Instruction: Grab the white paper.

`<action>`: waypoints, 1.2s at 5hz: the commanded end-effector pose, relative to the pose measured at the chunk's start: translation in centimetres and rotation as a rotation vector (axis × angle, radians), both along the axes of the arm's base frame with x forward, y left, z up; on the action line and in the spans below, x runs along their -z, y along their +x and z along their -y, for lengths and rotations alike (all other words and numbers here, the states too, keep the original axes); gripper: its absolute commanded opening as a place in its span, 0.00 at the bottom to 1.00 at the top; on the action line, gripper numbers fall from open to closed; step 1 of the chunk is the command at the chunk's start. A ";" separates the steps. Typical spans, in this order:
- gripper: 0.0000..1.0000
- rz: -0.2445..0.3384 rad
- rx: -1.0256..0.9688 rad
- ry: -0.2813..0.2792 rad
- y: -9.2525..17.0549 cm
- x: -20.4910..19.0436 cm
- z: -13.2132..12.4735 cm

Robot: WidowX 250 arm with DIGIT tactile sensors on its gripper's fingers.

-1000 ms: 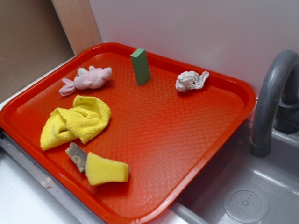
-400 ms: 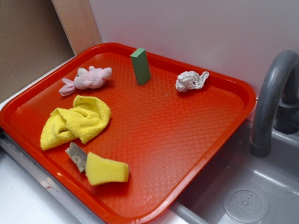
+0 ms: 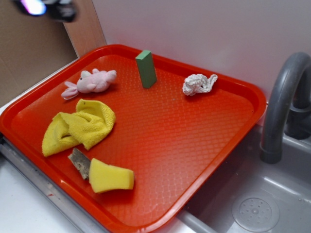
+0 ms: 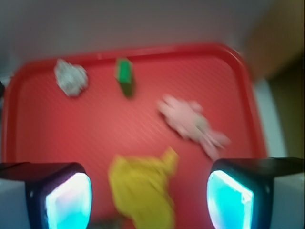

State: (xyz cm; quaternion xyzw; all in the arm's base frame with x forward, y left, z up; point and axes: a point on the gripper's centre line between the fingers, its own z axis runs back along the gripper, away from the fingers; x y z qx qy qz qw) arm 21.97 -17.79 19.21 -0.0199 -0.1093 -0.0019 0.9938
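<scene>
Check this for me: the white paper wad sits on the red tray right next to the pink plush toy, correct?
Not quite. The white paper is on the red tray, but its nearest neighbour is the green block. The pink plush toy lies beyond that block, as the exterior view shows.

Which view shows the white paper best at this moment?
The exterior view: the white paper is sharp there, a crumpled wad lying alone near the far rim of the red tray, right of the green block. The wrist view shows it only as a blurred pale lump.
</scene>
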 end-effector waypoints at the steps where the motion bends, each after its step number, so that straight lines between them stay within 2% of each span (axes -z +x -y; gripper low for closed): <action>1: 1.00 0.090 0.015 -0.114 5.3 2.0 6.2; 2: 1.00 0.085 0.029 -0.057 6.8 4.9 8.4; 3: 1.00 0.105 0.020 -0.025 8.5 7.7 9.9; 4: 1.00 0.096 0.061 -0.048 9.5 9.6 11.3; 5: 1.00 0.074 0.102 -0.047 10.1 11.6 12.9; 6: 1.00 0.054 0.086 0.004 10.8 13.4 13.2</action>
